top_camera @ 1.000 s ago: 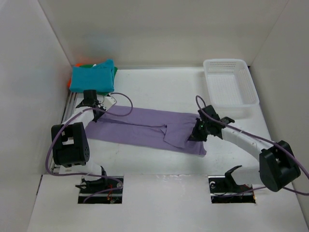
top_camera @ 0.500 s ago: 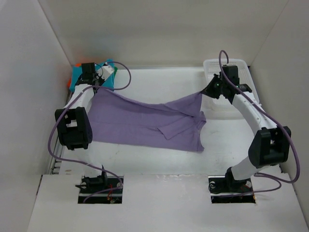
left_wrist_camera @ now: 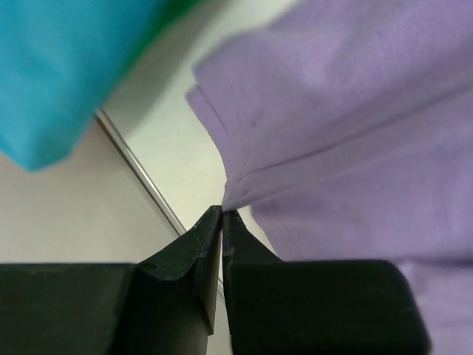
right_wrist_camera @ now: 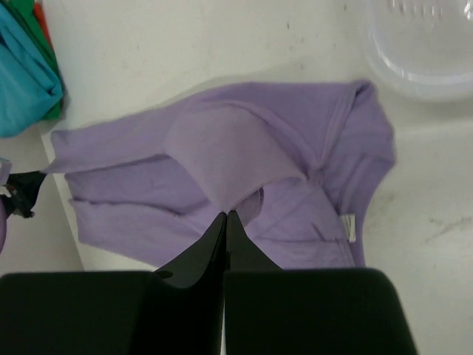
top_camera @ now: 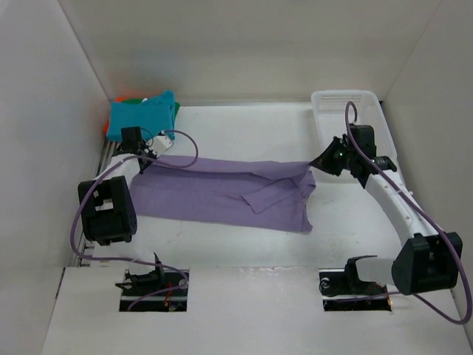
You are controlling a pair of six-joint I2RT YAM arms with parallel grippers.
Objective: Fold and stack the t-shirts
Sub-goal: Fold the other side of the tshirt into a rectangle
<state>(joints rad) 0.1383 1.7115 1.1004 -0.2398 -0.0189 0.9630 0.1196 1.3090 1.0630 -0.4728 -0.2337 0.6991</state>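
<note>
Both arms have dropped and pulled back nearward, so the lavender t-shirt (top_camera: 222, 196) isn't strung up as high in the air anymore. The left gripper (left_wrist_camera: 222, 214) is clamped tight on its far-left corner, and the right gripper (right_wrist_camera: 225, 216) is pinched closed on a fold at the far-right edge. The shirt runs long-ways left to right across the table (top_camera: 244, 126), with its body spread nearer than both grippers, so I'd guess the fold goes nearward. The teal t-shirt (top_camera: 142, 117) sits folded far left.

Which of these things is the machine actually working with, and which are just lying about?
Part of the job:
pale lavender cloth t-shirt

Lying about:
folded teal cloth t-shirt
dark green cloth t-shirt
bright orange cloth t-shirt
white plastic mesh basket
</note>
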